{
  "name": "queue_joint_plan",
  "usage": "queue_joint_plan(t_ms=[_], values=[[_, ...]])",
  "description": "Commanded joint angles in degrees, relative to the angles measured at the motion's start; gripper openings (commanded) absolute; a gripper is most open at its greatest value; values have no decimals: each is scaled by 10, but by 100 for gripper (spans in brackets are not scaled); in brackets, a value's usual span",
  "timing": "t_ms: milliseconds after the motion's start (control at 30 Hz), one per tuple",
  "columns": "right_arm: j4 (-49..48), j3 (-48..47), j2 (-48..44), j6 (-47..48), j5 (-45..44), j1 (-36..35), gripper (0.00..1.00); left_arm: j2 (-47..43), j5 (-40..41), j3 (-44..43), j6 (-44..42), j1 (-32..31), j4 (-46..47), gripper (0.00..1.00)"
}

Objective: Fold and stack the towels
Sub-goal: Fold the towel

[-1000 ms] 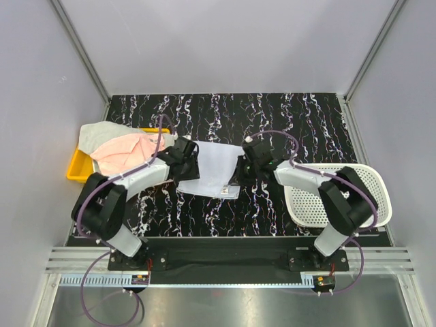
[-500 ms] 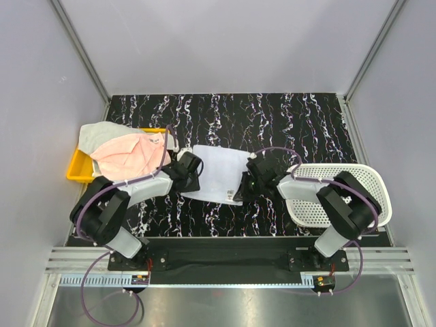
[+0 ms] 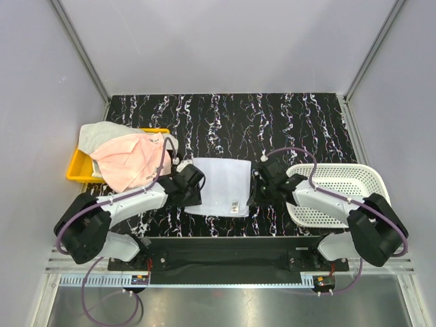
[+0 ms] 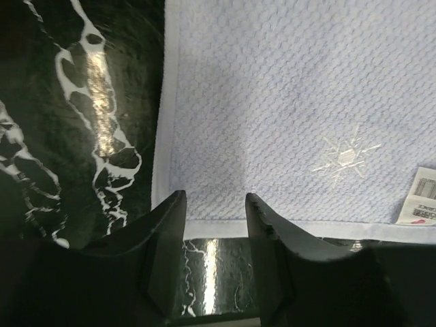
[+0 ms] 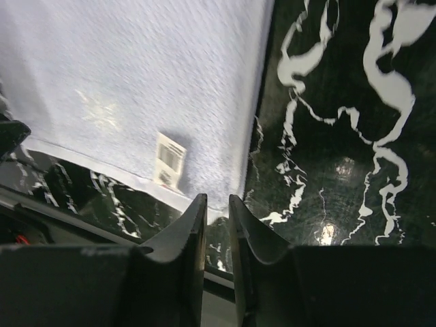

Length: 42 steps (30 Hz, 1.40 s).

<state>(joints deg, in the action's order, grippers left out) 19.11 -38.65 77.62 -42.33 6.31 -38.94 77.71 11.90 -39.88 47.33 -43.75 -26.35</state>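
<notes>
1. Close to the tabletop's (image 3: 286, 122) near edge, left of its middle, the left gripper (image 4: 214, 208) sits low over the near left corner of the pale blue towel (image 3: 221, 184). Its fingers (image 4: 163, 228) stand moderately apart. The towel's near hem and a strip of bare table show in the gap, and nothing is clamped.
2. Right of the middle, equally near, the right gripper (image 5: 218, 204) is at the towel's near right corner. Only a narrow slit separates its fingers. The corner runs up to that slit, but it is not pinched.
3. The pale blue towel lies flat between the two grippers, midway between the table's left and right edges. It has a small white label (image 5: 169, 158) near its near right corner and a pale snowflake motif (image 4: 346, 155).
4. A white mesh basket (image 3: 354, 182) sits by the right edge.
5. A yellow tray (image 3: 76, 170) sits at the left edge, with a pink towel (image 3: 129, 157) heaped over a whitish towel (image 3: 95, 135).
</notes>
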Motion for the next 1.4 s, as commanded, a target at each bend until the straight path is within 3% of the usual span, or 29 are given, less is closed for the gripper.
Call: queue_joint_plan(t_ms=[0,233,433,667,967,1367], values=[[43,-95,-10,48,-30,27,26,-6,39,-108,-24,11,-53,46],[39,-192,87,97,-45,112,26,87,65,-252,-110,64,-84,49],[32,-265,190,121,-51,113,28,183,87,-342,-198,93,-85,48],[42,-317,263,139,-92,113,32,281,116,-402,-240,101,-92,50],[44,-373,351,153,-121,123,36,332,117,-411,-241,125,-66,52],[22,-382,361,173,-122,138,42,340,33,-363,-236,167,19,52]])
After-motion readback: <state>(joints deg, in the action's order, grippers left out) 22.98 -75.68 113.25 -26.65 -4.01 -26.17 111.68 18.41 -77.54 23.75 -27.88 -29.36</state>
